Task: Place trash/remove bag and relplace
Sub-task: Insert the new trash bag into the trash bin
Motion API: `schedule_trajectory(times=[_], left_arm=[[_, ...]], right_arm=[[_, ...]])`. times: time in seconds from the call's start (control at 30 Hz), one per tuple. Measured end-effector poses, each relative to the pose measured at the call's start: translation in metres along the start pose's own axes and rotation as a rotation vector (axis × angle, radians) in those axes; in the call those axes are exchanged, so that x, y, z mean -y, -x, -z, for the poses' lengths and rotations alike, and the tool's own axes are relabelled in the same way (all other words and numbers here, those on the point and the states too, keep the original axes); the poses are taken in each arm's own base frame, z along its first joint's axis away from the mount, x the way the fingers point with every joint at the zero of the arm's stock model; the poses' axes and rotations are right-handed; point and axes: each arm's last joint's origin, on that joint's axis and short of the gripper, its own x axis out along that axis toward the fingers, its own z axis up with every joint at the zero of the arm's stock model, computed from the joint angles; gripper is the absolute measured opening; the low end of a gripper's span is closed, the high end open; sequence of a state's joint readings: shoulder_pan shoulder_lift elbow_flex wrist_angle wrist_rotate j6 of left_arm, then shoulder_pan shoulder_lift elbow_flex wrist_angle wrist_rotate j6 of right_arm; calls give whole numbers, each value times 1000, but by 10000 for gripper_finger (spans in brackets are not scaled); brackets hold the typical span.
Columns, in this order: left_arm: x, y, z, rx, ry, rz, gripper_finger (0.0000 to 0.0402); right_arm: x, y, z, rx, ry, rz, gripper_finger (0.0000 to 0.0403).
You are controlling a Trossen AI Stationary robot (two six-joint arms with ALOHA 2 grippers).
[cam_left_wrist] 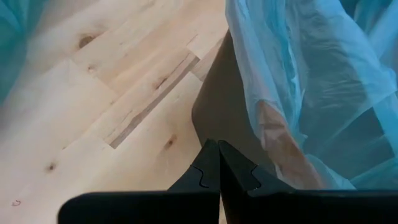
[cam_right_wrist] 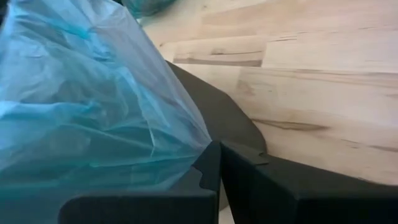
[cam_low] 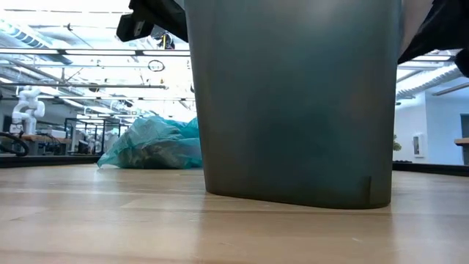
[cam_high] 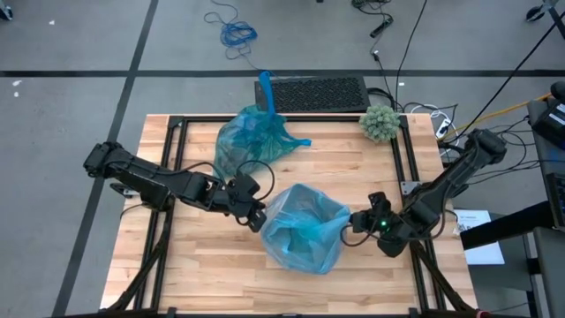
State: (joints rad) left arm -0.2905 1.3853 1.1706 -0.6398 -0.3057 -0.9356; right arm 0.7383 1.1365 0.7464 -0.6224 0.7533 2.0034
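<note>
A dark grey bin (cam_low: 293,103) stands mid-table, lined with a light blue bag (cam_high: 305,230) whose hem is folded over the rim. Behind it, a second, filled blue bag (cam_high: 252,137) lies on the table near the far edge. Brownish trash (cam_low: 157,150) shows dimly through its film. My left gripper (cam_left_wrist: 217,163) is shut at the bin's left side, its tips in front of the bare dark wall (cam_left_wrist: 217,112) beside the hanging hem. My right gripper (cam_right_wrist: 217,158) is shut at the bin's right rim, on the liner. My left gripper shows no film between its fingers; I cannot tell whether its tips touch the bin's wall. My right gripper pinches the liner's overhanging film (cam_right_wrist: 202,138) between its two fingertips, at the bin's right side. It comes slanting down from the table's right. The film gathers in pleats to a point at the tips; the liner stays on the bin.
A fuzzy grey-green ball (cam_high: 380,124) sits at the table's far right corner. A black keyboard (cam_high: 311,93) lies past the far edge. Bare wood lies at the near edge and the far left, and a black frame rail (cam_high: 408,159) runs along the right side.
</note>
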Motion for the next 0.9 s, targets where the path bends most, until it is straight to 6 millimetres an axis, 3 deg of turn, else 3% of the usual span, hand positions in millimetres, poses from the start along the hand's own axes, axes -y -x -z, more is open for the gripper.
schedule_trajectory(times=[0.47,0.8,0.9], left_arm=[[-7,-17,19,12,16,8,0],[-14,-24,27,12,4,-10,0],[-16,-15,22,42,-7,0,0]], right_arm=[[-1,2,-2,0,24,-14,10],[-8,27,-25,-39,62,-126,114],[-10,36,-33,-50,77,-174,141]])
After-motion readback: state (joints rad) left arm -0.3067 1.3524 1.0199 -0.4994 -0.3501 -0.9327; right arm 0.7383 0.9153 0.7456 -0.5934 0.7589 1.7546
